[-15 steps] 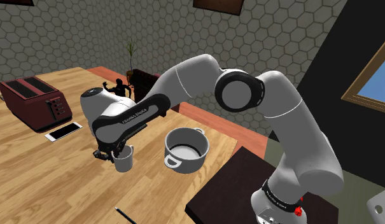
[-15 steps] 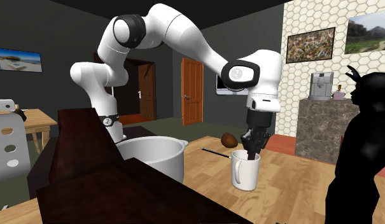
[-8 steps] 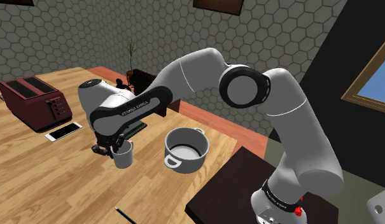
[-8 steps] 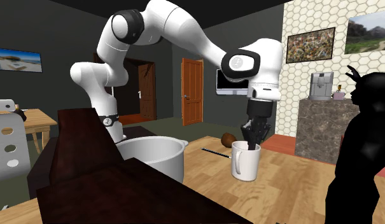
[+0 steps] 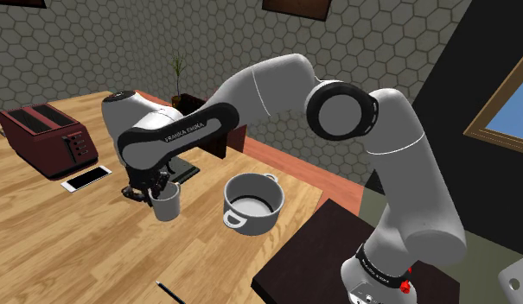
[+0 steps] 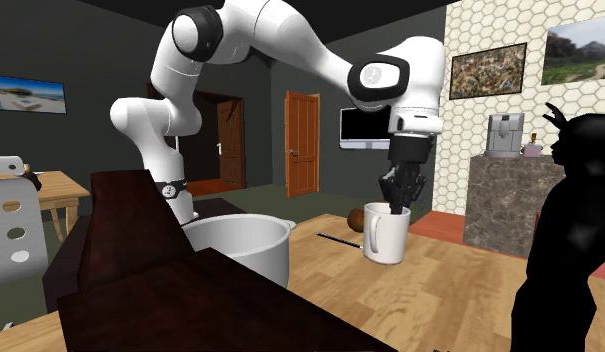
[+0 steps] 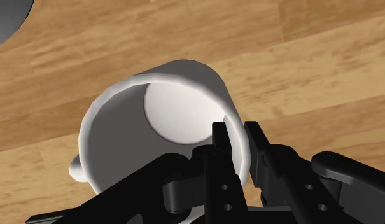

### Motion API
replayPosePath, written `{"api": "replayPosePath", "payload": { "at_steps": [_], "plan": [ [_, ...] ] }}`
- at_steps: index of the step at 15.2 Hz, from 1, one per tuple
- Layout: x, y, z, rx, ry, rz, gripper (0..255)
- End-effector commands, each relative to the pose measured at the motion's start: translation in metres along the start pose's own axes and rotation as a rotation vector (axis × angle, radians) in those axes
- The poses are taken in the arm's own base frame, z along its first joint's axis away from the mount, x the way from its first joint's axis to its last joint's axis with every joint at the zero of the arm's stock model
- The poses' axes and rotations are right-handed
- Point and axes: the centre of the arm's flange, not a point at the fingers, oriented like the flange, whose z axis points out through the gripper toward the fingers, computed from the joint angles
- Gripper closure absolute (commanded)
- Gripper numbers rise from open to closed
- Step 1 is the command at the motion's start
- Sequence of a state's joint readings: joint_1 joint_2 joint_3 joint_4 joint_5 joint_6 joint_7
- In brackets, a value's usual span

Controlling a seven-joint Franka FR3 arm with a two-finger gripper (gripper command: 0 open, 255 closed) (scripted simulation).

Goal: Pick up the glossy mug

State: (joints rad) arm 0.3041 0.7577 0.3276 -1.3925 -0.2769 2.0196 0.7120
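Claw (image 7: pixel 237 132) gripping white mug (image 7: pixel 175 111) rim, mug & grey pot (image 5: pixel 266 222) empty

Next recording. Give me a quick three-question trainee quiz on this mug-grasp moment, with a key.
1. True or false: the end effector clasps the white mug's wall, one finger inside, one outside.
2. In the shoulder view, what lies between the red toaster and the mug? A) a phone B) a bowl C) a knife
3. Fill in: at the shoulder view's right of the mug stands a large ____.
Key: 1 true; 2 A; 3 pot.
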Motion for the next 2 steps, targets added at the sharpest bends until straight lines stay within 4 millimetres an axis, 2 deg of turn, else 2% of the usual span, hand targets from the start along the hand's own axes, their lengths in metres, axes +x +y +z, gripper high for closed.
{"api": "replayPosePath", "payload": {
  "at_steps": [1, 2],
  "plan": [
    [0.0007, 0.0005, -0.0067, 0.000, 0.000, 0.000, 255],
    [0.0007, 0.0005, -0.0067, 0.000, 0.000, 0.000, 255]
  ]
}}
